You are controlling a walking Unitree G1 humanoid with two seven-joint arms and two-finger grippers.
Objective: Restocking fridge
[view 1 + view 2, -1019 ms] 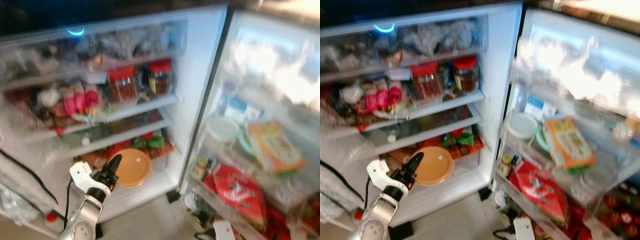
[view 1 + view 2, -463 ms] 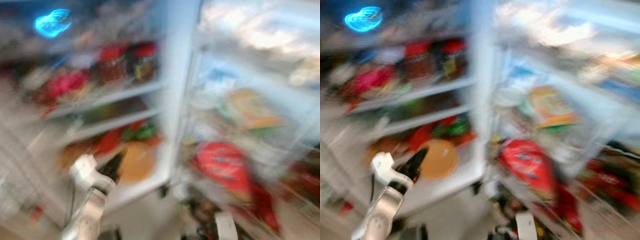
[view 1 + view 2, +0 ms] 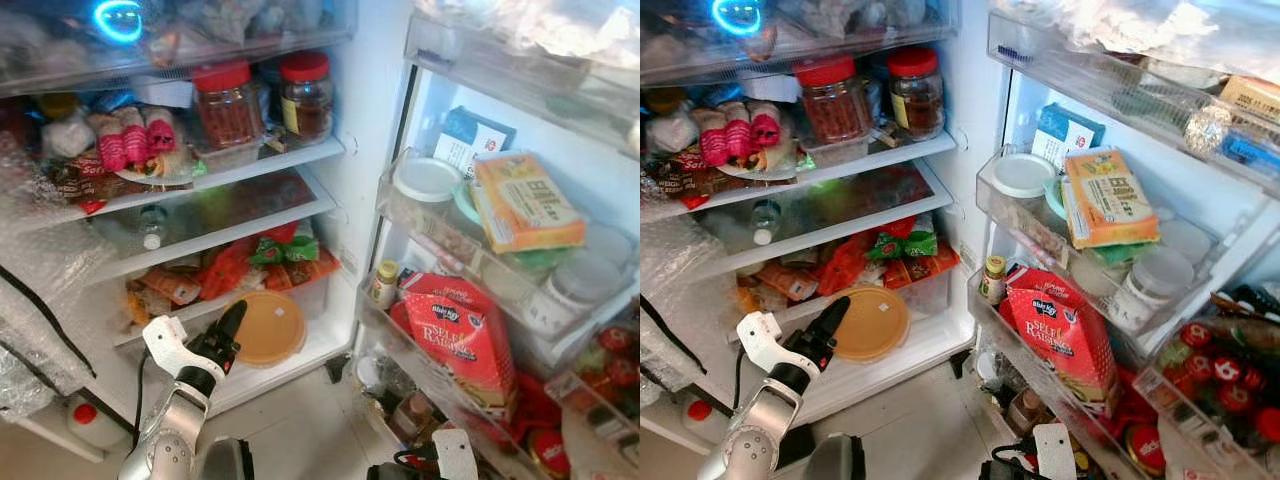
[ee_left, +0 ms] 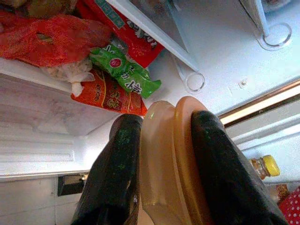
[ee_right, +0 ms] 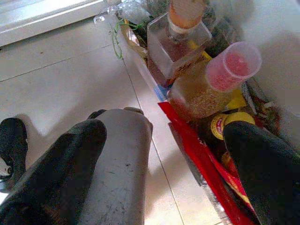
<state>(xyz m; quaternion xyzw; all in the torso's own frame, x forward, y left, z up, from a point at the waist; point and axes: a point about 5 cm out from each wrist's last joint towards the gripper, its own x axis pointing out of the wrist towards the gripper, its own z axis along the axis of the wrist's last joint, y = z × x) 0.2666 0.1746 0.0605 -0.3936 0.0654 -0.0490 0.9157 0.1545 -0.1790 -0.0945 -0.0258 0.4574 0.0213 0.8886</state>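
Holding the orange tub [image 4: 171, 154] edge-on, the left hand [image 3: 228, 330] has its fingers clamped on it right at the fridge's bottom shelf [image 3: 290, 365]. Right hand [image 5: 159, 164] hangs wide open, empty, by the door bottles [image 5: 197, 84]. I'd level it and slide it deep before releasing.

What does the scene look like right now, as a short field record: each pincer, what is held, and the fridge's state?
left pincer: shut on the orange lidded container, fingers either side of its edge
container position: at the front of the fridge's bottom shelf
right pincer: open, low over the floor beside the door's bottom rack
fridge door: open, racks full, red flour bag in the lower rack
upper shelf: two red-lidded jars
behind container: red and green snack packets
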